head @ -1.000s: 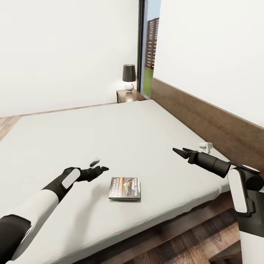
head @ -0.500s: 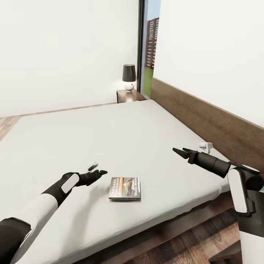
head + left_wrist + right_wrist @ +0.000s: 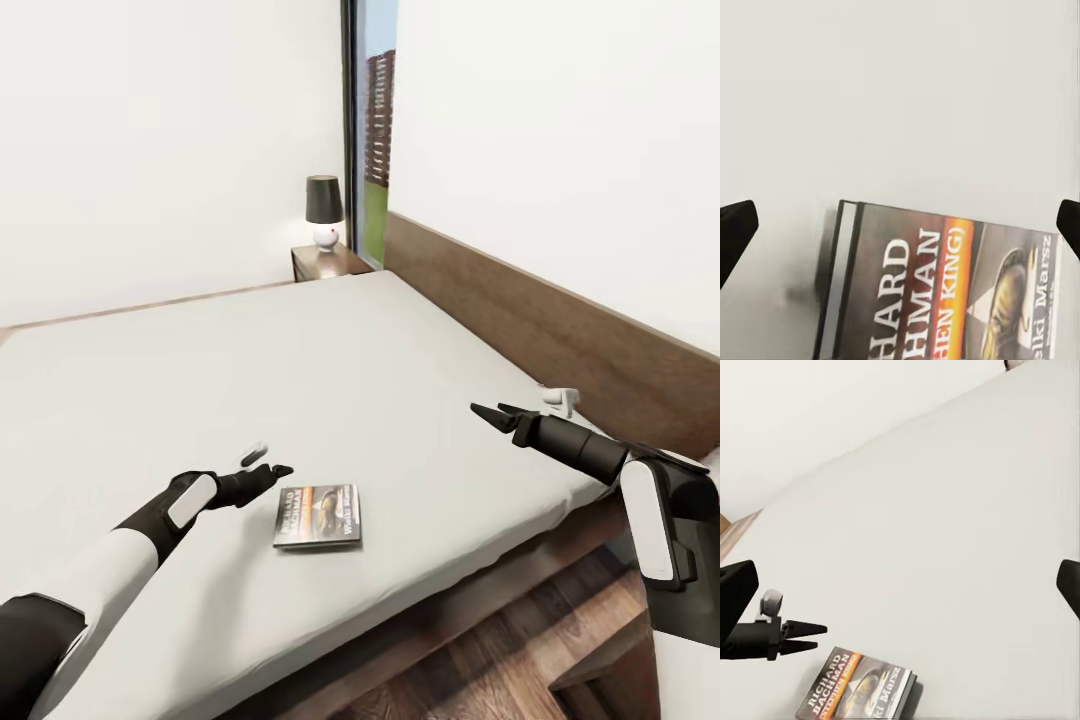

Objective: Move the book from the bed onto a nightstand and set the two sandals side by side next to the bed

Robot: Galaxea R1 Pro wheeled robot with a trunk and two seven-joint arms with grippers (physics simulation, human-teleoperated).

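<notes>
While lying flat on the bed (image 3: pixel 330 370), book (image 3: pixel 318 515) sits near the near edge, untouched.
Left fingers (image 3: pixel 270 471) just left of the book, low over the mattress, tips close together in head view though wrist view has them spread wide; cannot tell for sure. Right fingers (image 3: pixel 492 412) spread, hovering well right of the book near the headboard (image 3: pixel 540 320). Nightstand (image 3: pixel 325 262) at far corner with lamp (image 3: pixel 324 212) on top. Wood floor (image 3: pixel 480 660) at near right.
</notes>
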